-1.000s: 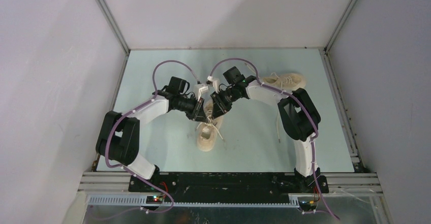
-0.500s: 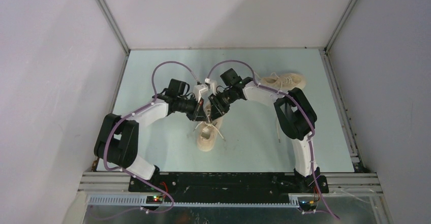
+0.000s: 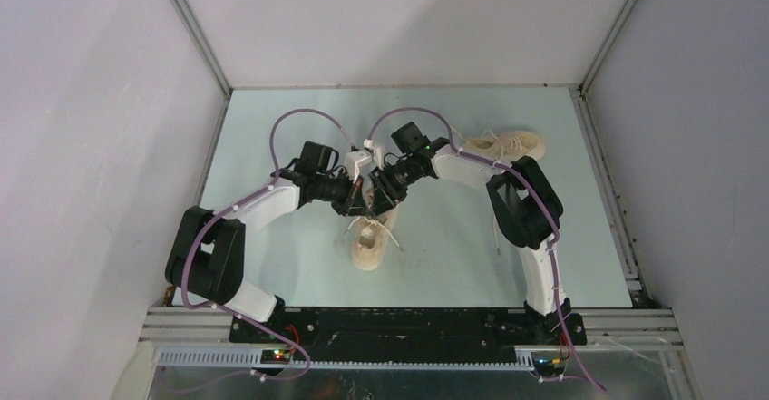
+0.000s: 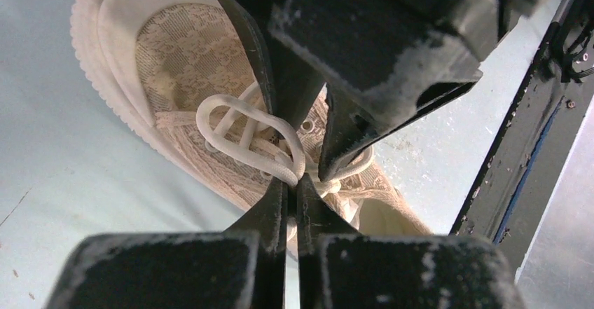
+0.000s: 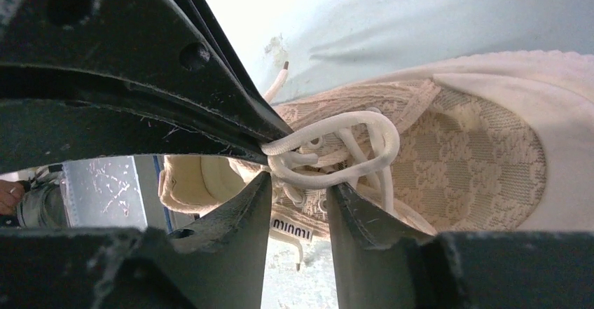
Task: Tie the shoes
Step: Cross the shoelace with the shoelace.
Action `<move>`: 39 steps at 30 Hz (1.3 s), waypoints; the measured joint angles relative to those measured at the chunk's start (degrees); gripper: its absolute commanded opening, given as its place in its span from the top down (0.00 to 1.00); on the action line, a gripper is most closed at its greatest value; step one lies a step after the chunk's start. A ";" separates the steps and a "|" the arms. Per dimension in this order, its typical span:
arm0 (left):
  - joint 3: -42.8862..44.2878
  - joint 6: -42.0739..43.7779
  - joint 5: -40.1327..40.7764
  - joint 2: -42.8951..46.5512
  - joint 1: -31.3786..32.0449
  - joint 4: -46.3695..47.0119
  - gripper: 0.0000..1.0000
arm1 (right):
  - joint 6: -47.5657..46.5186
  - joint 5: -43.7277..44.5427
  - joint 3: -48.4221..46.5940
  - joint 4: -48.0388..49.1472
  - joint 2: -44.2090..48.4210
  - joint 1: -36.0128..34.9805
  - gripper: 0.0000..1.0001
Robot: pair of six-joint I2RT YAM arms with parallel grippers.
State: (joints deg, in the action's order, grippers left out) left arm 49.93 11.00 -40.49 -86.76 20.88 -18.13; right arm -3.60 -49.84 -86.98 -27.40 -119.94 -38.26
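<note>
The near shoe (image 3: pixel 370 244), mid table (image 3: pixel 272 137), is light, its lace (image 4: pixel 231 109) soft and slippery: the left gripper (image 4: pixel 293 183) pinches the loop's base, while the right gripper (image 5: pixel 298 183) has its jaws apart, seemingly loose around it.

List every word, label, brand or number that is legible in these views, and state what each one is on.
"miumiu": on a small white tag at the side of the shoe, seen upside down in the right wrist view.
Nothing else is readable. The woven pattern on the shoe's upper does not resolve into letters, and the top and left wrist views show no legible text.
</note>
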 measured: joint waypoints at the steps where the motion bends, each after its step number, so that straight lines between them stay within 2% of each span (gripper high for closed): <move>1: 0.00 0.04 0.35 0.24 0.02 -0.24 1.00 | -0.07 -0.11 0.00 0.24 0.00 -0.07 0.61; 12: 0.00 0.24 3.56 1.29 0.83 -2.10 1.00 | -0.11 -1.05 -0.02 2.89 -0.31 0.39 0.63; 19: 0.00 0.61 6.45 1.29 3.02 -1.42 1.00 | -0.61 -1.25 -0.13 3.26 -0.33 1.88 0.76; 26: 0.00 0.61 9.94 1.29 4.13 -1.49 1.00 | -1.44 -1.09 -0.74 3.08 -1.66 1.77 0.82; 31: 0.00 0.59 11.04 1.62 4.24 -1.49 1.00 | -2.29 -0.09 -2.21 2.32 -2.67 0.87 0.81; 39: 0.00 1.31 13.03 3.17 4.26 -2.43 1.00 | -4.00 -0.02 -2.89 1.79 -2.78 -0.48 0.74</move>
State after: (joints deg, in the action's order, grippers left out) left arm 49.93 12.32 -27.46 -83.59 25.15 -20.56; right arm -7.60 -49.87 -89.86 -25.61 -122.72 -38.74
